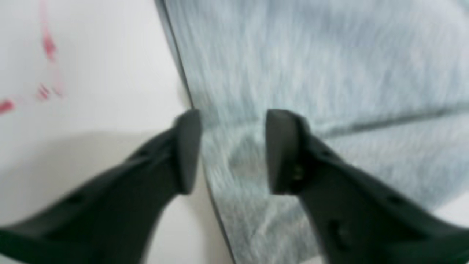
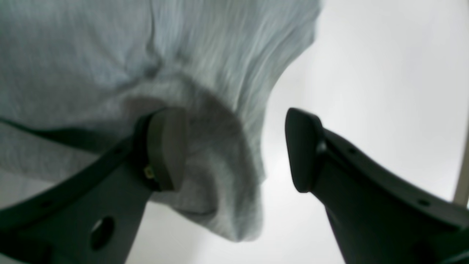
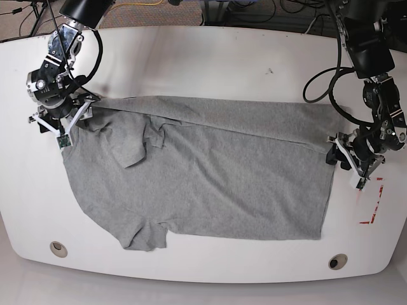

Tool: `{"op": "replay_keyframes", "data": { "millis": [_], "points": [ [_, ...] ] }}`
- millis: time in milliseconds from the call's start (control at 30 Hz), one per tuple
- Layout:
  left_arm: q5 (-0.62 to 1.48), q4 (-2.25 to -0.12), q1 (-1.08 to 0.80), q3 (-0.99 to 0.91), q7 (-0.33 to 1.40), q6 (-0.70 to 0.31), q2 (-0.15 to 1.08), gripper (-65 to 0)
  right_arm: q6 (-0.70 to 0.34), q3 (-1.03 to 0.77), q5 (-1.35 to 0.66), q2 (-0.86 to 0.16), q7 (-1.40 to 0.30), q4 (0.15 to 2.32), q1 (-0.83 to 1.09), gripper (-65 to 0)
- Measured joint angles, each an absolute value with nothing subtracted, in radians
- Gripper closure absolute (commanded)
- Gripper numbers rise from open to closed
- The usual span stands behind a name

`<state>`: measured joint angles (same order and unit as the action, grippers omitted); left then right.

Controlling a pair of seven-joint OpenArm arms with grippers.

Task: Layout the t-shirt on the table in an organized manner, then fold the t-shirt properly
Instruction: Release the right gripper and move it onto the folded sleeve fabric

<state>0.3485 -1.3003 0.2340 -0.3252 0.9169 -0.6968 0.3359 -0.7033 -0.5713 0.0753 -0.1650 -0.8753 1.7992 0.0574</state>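
The grey t-shirt [image 3: 210, 178] lies spread across the white table [image 3: 203, 57], its far long edge folded over onto the body. One sleeve is folded onto the body at the left. My left gripper [image 3: 336, 154] stands at the shirt's right edge. In the left wrist view this gripper [image 1: 232, 146] is open, its fingers straddling the flat hem of the t-shirt [image 1: 329, 66]. My right gripper [image 3: 68, 124] is at the shirt's far left corner. Up close, that right gripper [image 2: 236, 150] is open with a bunched fold of the t-shirt [image 2: 220, 154] lying loose against its left pad.
Two round grey grommet holes [image 3: 58, 249] [image 3: 338, 261] sit near the table's front edge. A red-outlined mark [image 3: 374, 203] lies just right of the shirt, beside the left gripper, also blurred as the red mark [image 1: 47, 47]. Cables [image 3: 254, 13] run behind the table's far edge.
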Motion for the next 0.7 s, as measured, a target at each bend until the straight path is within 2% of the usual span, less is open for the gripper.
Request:
{"op": "replay_keyframes", "data": {
  "millis": [333,500,700],
  "points": [
    [0.344,-1.381,0.244,-0.327,0.959,-0.697,0.345,-35.1,-0.703,-0.511,0.074,-0.155,-0.907,1.886,0.044,-40.3],
    [0.359,-1.469,0.231,-0.33,0.967,-0.696,0.361,-35.1,-0.704,-0.489,0.068,-0.093,-0.908,1.874,0.006,-40.1],
    [0.341,-1.526,0.131,-0.328,0.985,-0.697,0.336,-35.1,-0.705,-0.487,0.067,-0.018,-0.918,1.813,-0.053,-40.1]
  ]
}}
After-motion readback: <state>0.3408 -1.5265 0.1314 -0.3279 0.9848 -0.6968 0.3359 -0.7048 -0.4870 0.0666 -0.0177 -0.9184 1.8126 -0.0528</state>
